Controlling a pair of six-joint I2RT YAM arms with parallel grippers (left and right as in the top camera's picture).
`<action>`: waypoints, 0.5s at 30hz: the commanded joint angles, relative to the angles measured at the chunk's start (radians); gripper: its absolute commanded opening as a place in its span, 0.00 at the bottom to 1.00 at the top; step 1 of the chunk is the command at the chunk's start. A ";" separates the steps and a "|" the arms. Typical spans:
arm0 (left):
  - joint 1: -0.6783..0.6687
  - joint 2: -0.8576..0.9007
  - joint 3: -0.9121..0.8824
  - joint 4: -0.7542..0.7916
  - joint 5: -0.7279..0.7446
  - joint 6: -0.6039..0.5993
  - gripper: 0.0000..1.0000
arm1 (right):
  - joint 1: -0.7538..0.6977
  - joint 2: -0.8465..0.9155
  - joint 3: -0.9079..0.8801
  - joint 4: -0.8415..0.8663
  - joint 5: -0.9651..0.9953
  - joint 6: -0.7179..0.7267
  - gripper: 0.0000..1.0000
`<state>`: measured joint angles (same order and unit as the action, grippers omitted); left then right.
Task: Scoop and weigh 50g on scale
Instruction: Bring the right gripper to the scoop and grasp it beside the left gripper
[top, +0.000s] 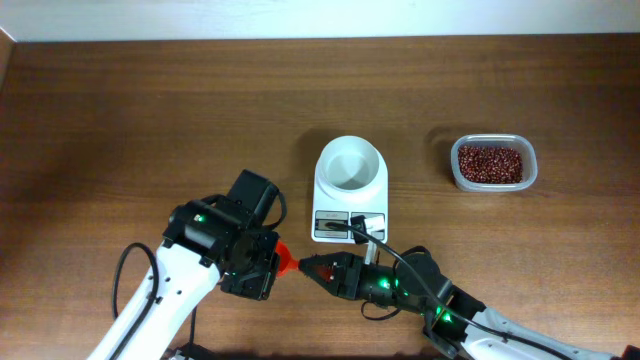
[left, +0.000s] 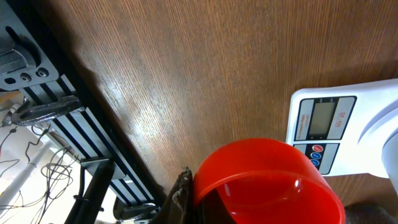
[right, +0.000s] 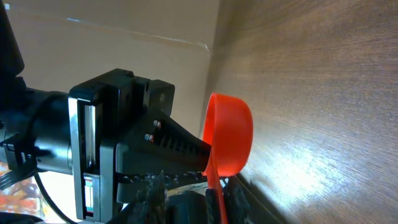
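Orange-red plastic measuring scoop (top: 287, 263): 7 o'clock of small white digital scale (top: 350, 185), left gripper (top: 275, 262) clamped on it, right gripper (top: 312, 268) astride its handle (grip: I cannot tell). Dark reddish-brown beans (top: 490, 163): clear plastic tub (top: 531, 172), 3 o'clock of scale. Risk: if I release left early, scoop drops.

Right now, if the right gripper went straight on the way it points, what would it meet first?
The orange-red plastic measuring scoop, its handle seemingly at the tips of the right gripper; directly behind it comes the left gripper.
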<state>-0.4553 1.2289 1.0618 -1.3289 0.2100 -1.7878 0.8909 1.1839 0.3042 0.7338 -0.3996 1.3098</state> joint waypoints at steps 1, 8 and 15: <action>-0.004 0.002 -0.002 0.000 -0.024 0.009 0.00 | 0.006 0.003 0.008 0.010 -0.045 -0.007 0.31; -0.005 0.002 -0.002 -0.001 -0.034 0.010 0.00 | 0.006 0.003 0.008 0.003 -0.057 -0.007 0.18; -0.005 0.002 -0.002 0.000 -0.031 0.053 0.02 | 0.005 0.003 0.008 0.003 -0.056 -0.007 0.04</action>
<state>-0.4572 1.2289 1.0618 -1.3323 0.2058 -1.7519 0.8909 1.1904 0.3042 0.7170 -0.4133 1.3090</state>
